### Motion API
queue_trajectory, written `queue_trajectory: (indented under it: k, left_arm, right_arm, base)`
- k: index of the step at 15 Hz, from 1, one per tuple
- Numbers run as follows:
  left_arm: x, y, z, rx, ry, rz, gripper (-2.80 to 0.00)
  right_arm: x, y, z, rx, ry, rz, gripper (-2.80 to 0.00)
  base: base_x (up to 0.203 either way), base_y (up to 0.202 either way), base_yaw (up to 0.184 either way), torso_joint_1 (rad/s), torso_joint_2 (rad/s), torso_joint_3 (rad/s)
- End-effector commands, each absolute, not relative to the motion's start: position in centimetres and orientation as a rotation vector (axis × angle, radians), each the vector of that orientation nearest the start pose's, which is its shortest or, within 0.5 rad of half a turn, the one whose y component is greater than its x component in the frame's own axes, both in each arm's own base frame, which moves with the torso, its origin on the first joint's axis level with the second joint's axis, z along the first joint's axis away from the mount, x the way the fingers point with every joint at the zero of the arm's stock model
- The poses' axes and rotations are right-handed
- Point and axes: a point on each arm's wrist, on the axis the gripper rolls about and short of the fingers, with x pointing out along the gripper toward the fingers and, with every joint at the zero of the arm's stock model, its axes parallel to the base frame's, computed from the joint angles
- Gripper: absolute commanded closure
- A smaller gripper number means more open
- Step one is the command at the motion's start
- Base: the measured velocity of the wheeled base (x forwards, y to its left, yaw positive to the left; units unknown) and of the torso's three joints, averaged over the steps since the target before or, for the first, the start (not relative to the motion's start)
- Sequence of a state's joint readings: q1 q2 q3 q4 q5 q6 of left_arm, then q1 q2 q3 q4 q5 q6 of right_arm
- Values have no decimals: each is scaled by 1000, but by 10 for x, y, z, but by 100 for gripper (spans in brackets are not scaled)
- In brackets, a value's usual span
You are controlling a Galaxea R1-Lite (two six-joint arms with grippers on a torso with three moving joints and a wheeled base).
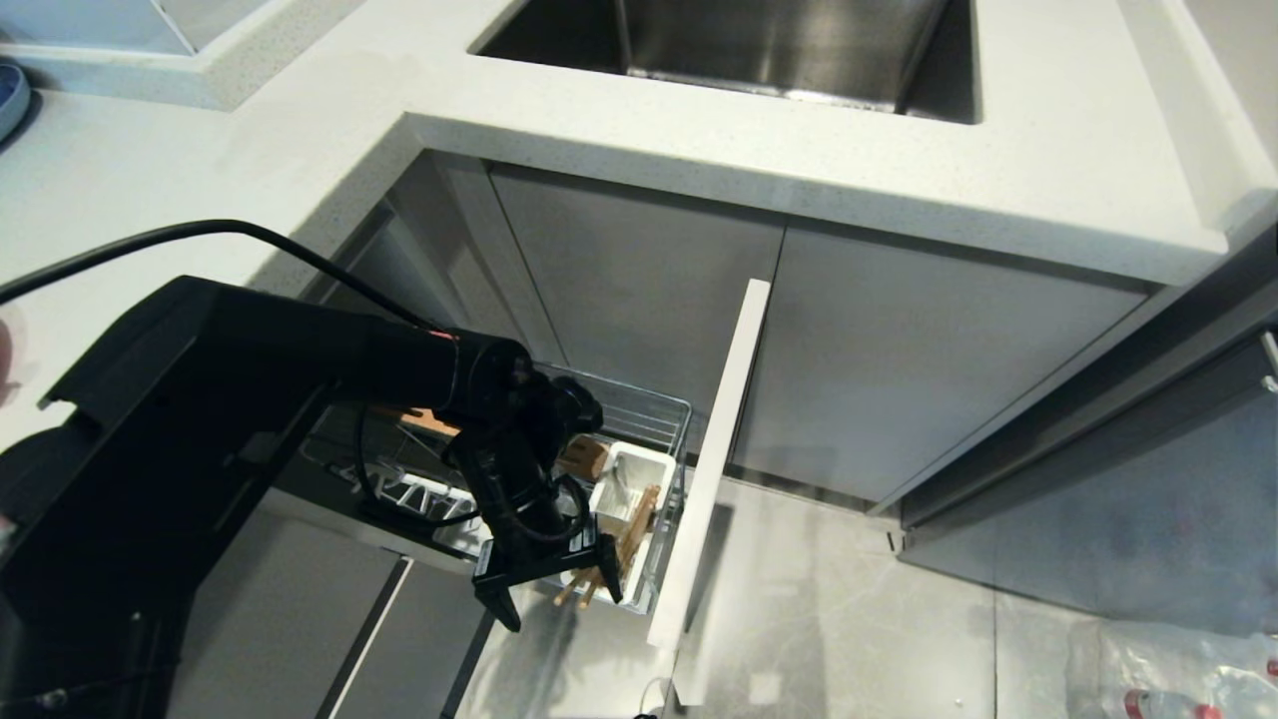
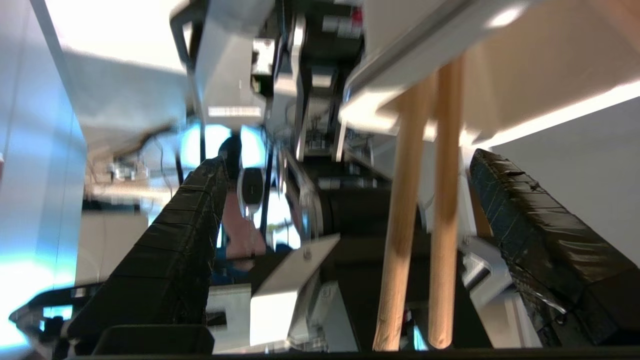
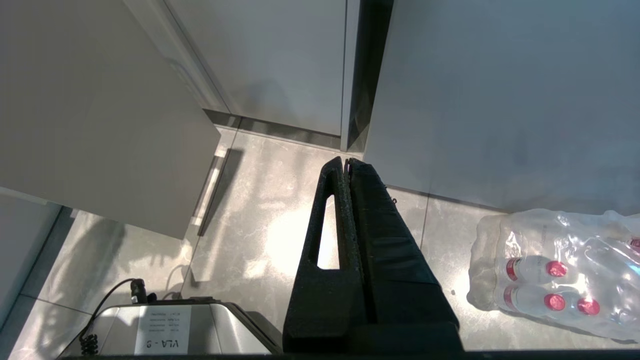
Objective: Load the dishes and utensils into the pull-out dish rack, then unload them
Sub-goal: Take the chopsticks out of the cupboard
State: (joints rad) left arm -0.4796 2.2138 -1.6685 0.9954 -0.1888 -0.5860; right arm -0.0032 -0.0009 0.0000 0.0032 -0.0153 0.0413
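The pull-out dish rack (image 1: 654,407) stands pulled out below the counter, with its pale front panel (image 1: 715,449) to the right. Two wooden chopsticks (image 1: 611,567) lean in the white caddy (image 1: 639,469), their ends sticking out over its near rim. My left gripper (image 1: 552,597) hangs open at those ends. In the left wrist view the chopsticks (image 2: 400,225) run between the black fingers (image 2: 525,225), nearer one finger and touching neither; the left gripper (image 2: 348,161) holds nothing. My arm hides most of the rack. The dishes are out of view. My right gripper (image 3: 346,161) is shut over the floor.
The white countertop (image 1: 699,130) with a steel sink (image 1: 759,50) overhangs the rack. Grey cabinet doors (image 1: 899,389) close the back. A wrapped pack of water bottles (image 3: 560,270) lies on the tiled floor at the right. A blue-grey plate (image 1: 8,95) sits on the counter's far left.
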Motion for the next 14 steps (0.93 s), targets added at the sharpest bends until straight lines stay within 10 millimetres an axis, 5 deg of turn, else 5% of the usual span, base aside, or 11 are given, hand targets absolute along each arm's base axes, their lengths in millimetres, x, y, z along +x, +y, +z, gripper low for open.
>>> queue_trajectory:
  k: [1, 14]
  left_arm:
    - [331, -174, 110, -233, 1661, -50, -280]
    - [336, -174, 105, -285, 1729, -74, -280]
  right_arm:
    - [-23, 0, 75, 41, 4, -19, 0]
    - [-23, 0, 75, 41, 4, -19, 0]
  base:
    - [0, 0, 0, 0, 0, 0]
    - [0, 0, 0, 0, 0, 0]
